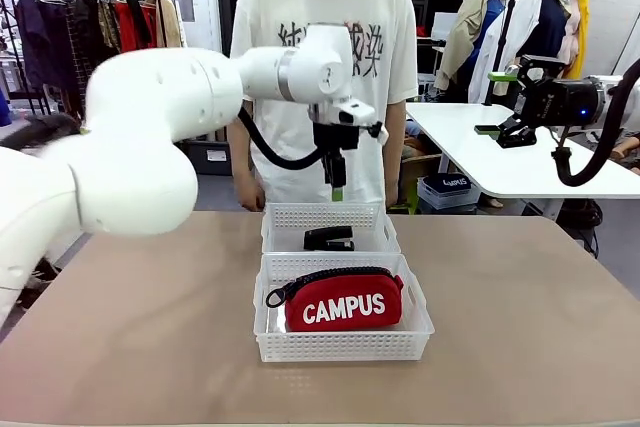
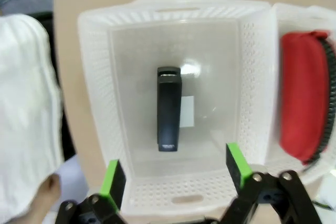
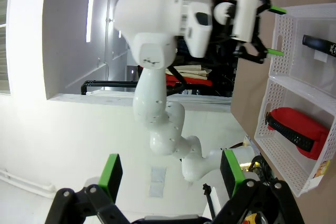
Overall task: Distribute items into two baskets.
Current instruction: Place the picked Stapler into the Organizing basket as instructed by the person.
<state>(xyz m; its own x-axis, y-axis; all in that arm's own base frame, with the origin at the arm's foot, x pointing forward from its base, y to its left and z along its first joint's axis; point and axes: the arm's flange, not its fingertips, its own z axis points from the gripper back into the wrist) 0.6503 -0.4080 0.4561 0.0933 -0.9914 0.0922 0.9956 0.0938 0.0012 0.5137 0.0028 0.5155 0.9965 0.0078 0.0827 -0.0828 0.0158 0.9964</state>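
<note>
A tan table (image 1: 120, 347) fills the lower half of the front view. Lowest at centre stands the near basket (image 1: 343, 345), white and lattice-sided, holding the red pouch (image 1: 344, 300) with white "CAMPUS" lettering and a black zip along its top. Touching its far wall, just above in the frame, is the far basket (image 1: 330, 217), with the black stapler (image 1: 329, 238) lying on its clear bottom.

Above the far basket hangs the left gripper (image 1: 337, 190), pointing down, its green-padded fingers spread and holding nothing; in the left wrist view the stapler (image 2: 168, 109) lies between and beyond the open fingers (image 2: 113, 181), untouched. The left arm's bulky white links block the left-centre of the front view.

At upper right the right gripper (image 1: 498, 105) is raised well clear of the table, jaws spread and empty.

Behind the baskets a person in a white T-shirt (image 1: 325, 37) stands at the table's far edge. Farther back are a clothes rack (image 1: 95, 7) at upper left and a white table (image 1: 500, 162) at right.
</note>
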